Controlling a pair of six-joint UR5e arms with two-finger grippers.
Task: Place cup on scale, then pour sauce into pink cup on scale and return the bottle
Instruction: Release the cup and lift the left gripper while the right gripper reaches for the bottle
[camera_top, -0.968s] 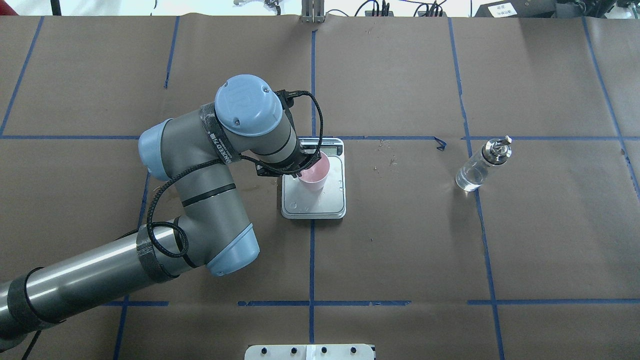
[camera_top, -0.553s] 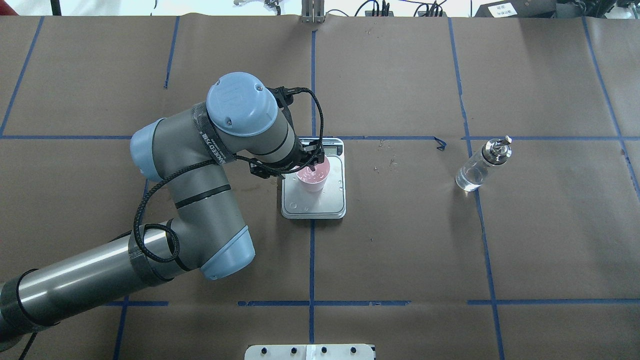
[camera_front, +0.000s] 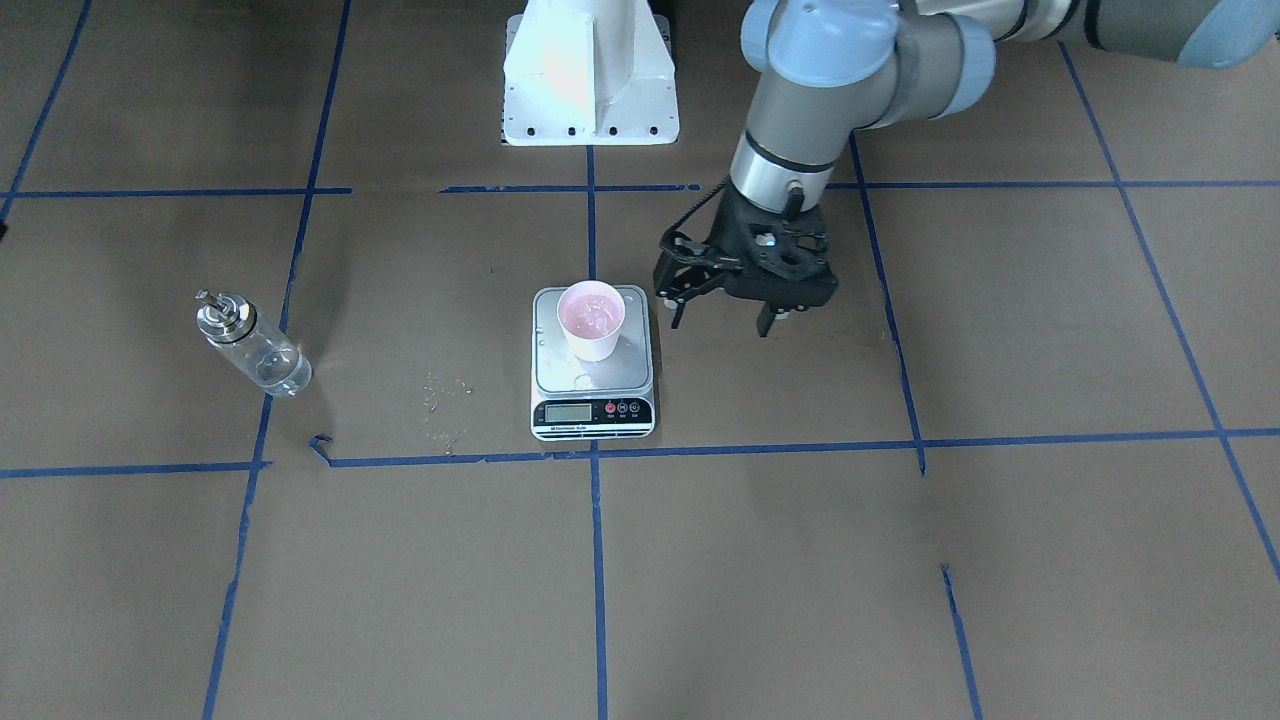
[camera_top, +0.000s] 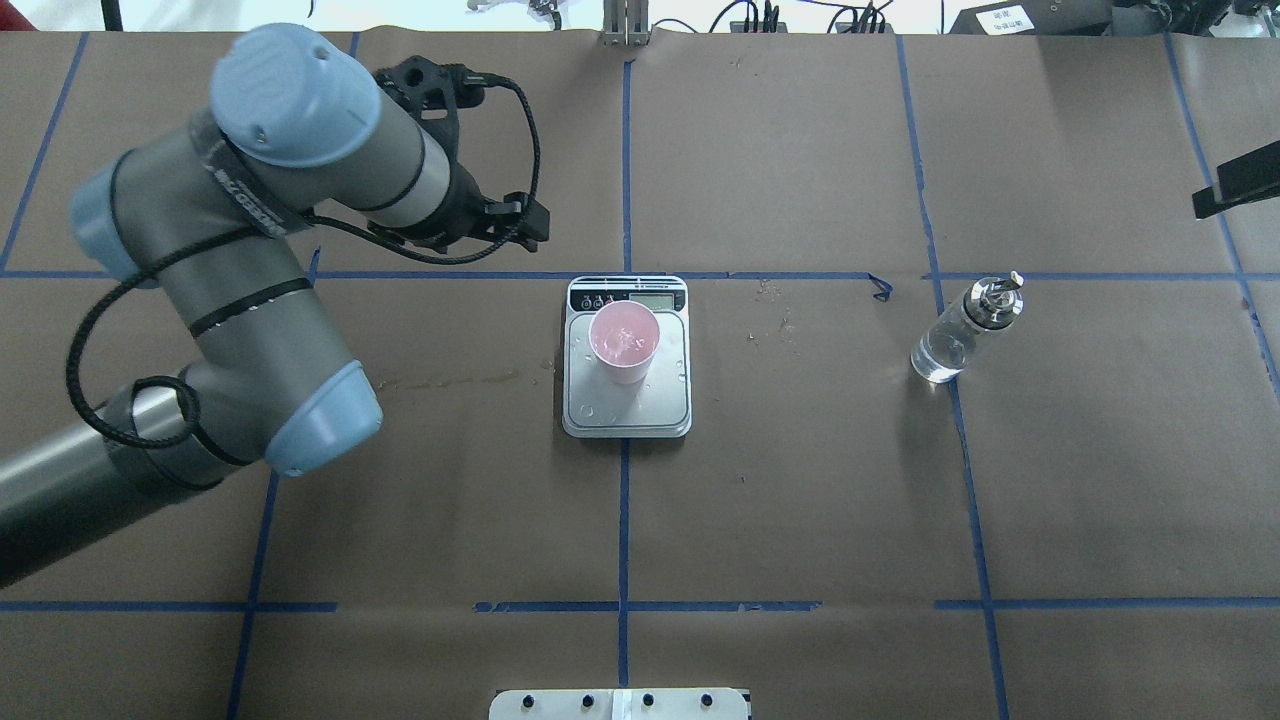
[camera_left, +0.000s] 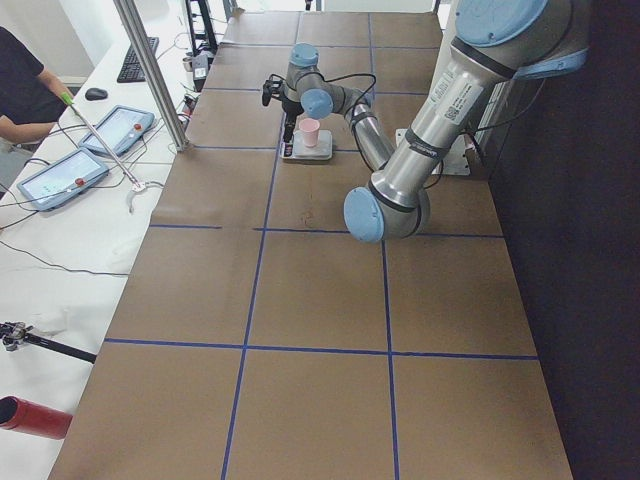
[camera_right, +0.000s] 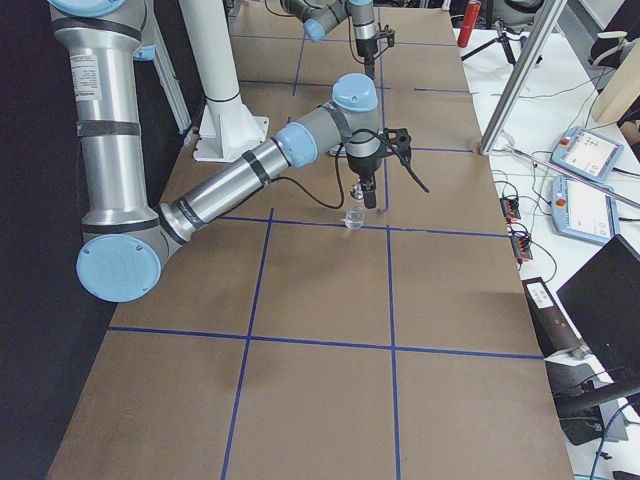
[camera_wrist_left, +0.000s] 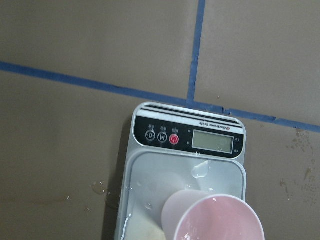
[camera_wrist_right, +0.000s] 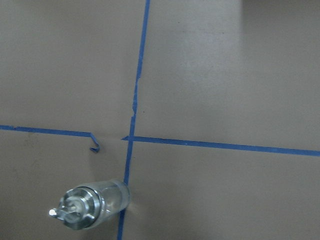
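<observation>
The cup (camera_top: 623, 343) stands upright near the middle of the steel platform of the scale (camera_top: 627, 415), nothing touching it. Its pink inside glints, and a few clear droplets lie on the platform around it. The scale's black strip with the display faces away from the robot.

The left hand (camera_front: 720, 320) hangs above the table (camera_top: 800, 500) just off the scale's edge, on the robot's left side of it. Its two fingers (camera_front: 764, 322) are spread wide and point down. They hold nothing and are apart from both cup and scale. The left wrist view looks down on the display strip, with the cup's rim at the bottom edge.

Well apart from the scale, on the robot's right, the bottle (camera_top: 965, 328) stands on a blue tape line (camera_top: 975, 520), its silver cap and spout on top and clear liquid inside. The right hand (camera_right: 368, 190) hangs high over the table, well away from the bottle. Only a black corner of it reaches into the overhead view. Its fingers are spread wide. The right wrist view has the bottle's cap low at its left.
</observation>
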